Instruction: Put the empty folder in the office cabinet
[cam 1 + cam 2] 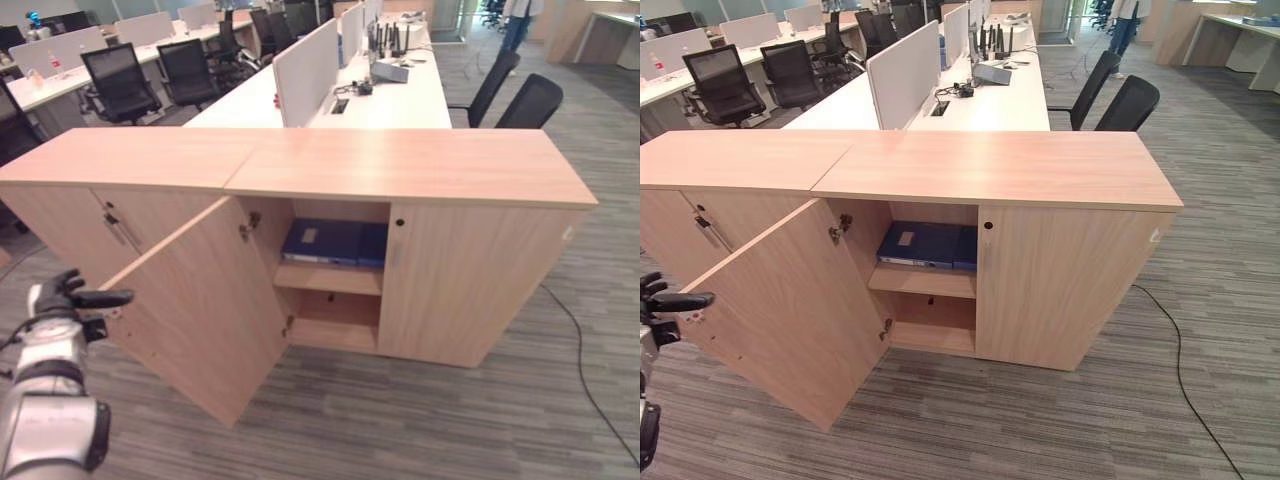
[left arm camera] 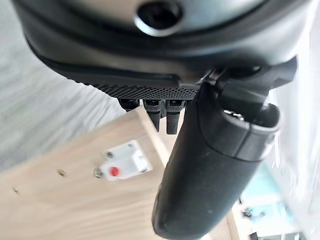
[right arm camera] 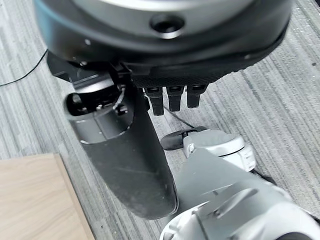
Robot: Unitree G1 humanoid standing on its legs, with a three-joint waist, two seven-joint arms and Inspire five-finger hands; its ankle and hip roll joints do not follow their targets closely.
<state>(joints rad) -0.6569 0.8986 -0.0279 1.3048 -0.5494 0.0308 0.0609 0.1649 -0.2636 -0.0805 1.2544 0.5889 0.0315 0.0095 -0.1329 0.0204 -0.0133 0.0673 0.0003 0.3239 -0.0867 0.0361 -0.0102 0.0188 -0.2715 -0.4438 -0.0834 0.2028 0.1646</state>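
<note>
A blue folder (image 1: 322,241) lies flat on the upper shelf inside the light-wood office cabinet (image 1: 420,168), also seen as the folder (image 1: 920,243) from the other eye. The cabinet's left door (image 1: 200,305) stands swung wide open; its right door is closed. The shelf below (image 1: 335,318) holds nothing. My left hand (image 1: 68,297) is at the lower left, fingers straight, reaching to the free edge of the open door. In the left wrist view the fingers (image 2: 159,111) point at the door's inner face with a white catch (image 2: 121,165). My right hand (image 3: 125,165) hangs relaxed over the carpet, holding nothing.
A second cabinet (image 1: 120,160) with a closed door and metal handle (image 1: 118,230) adjoins on the left. Behind stand white desks (image 1: 380,100) with dividers and black office chairs (image 1: 528,100). A person (image 1: 518,22) stands far back. Grey carpet lies before the cabinet.
</note>
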